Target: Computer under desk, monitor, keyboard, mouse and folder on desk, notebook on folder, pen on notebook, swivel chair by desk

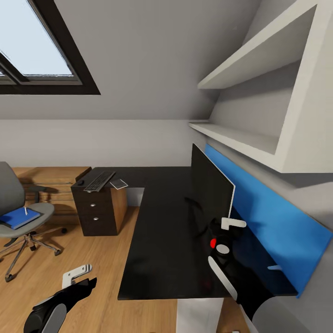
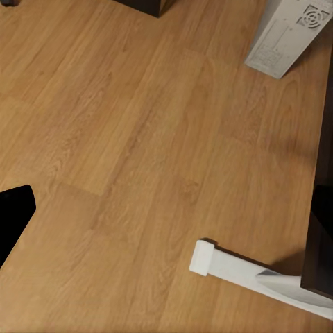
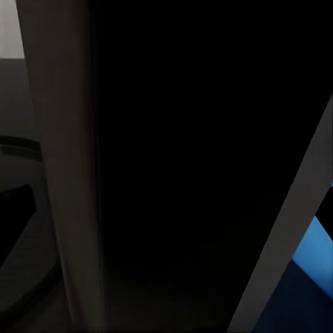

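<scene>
The black desk (image 1: 162, 231) carries the monitor (image 1: 210, 185), which stands edge-on at the right. My right gripper (image 1: 227, 236) sits close against the monitor's near lower corner, by the red dot; its finger spread is unclear. At the desk's far left end lie the keyboard (image 1: 98, 180), the small dark mouse (image 1: 81, 182) and the light notebook (image 1: 119, 183). The swivel chair (image 1: 34, 210) stands apart at the left with the blue folder (image 1: 16, 218) and the white pen (image 1: 26, 212) on its seat. My left gripper (image 1: 76, 274) hangs open over the floor. The white computer (image 2: 288, 35) stands on the floor.
A black drawer unit (image 1: 99, 210) supports the desk's left end, with low wooden shelving (image 1: 51, 178) behind it. A blue wall panel (image 1: 273, 222) and white shelves (image 1: 259, 60) run along the right wall. The desk's white leg (image 1: 199, 314) is at the near end.
</scene>
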You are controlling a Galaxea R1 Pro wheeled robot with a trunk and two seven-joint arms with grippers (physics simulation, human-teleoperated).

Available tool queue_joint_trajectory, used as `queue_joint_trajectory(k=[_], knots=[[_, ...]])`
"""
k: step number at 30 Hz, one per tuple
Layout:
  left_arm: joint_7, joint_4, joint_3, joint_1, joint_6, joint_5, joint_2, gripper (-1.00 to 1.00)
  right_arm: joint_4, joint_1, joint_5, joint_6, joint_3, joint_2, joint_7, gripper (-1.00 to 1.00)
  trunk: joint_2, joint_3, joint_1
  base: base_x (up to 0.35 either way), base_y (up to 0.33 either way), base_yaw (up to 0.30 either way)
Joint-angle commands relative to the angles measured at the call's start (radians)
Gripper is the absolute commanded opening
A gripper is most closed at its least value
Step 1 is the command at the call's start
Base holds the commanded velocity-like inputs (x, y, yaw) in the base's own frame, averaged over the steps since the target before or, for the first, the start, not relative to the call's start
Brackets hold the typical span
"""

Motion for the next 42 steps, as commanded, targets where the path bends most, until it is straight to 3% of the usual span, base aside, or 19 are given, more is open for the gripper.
queue_joint_trajectory(k=[1, 20, 42], knots=[[0.009, -0.001, 0.0, -0.001, 0.003, 0.011, 0.0, 1.0, -0.002, -0.001, -0.003, 0.009, 0.004, -0.001, -0.008, 1.0, -0.001, -0.001, 0.0, 0.0, 0.0, 0.0], [0.009, -0.001, -0.003, -0.001, 0.003, 0.011, 0.0, 1.0, -0.002, -0.001, -0.003, 0.011, 0.004, -0.001, -0.008, 1.0, -0.001, -0.001, 0.0, -0.006, 0.0, 0.0], [0.009, -0.001, -0.008, -0.001, 0.003, 0.012, 0.0, 1.0, -0.001, -0.001, -0.003, 0.01, 0.006, 0.0, -0.007, 1.0, -0.001, -0.001, 0.0, -0.315, 0.005, 0.0]])
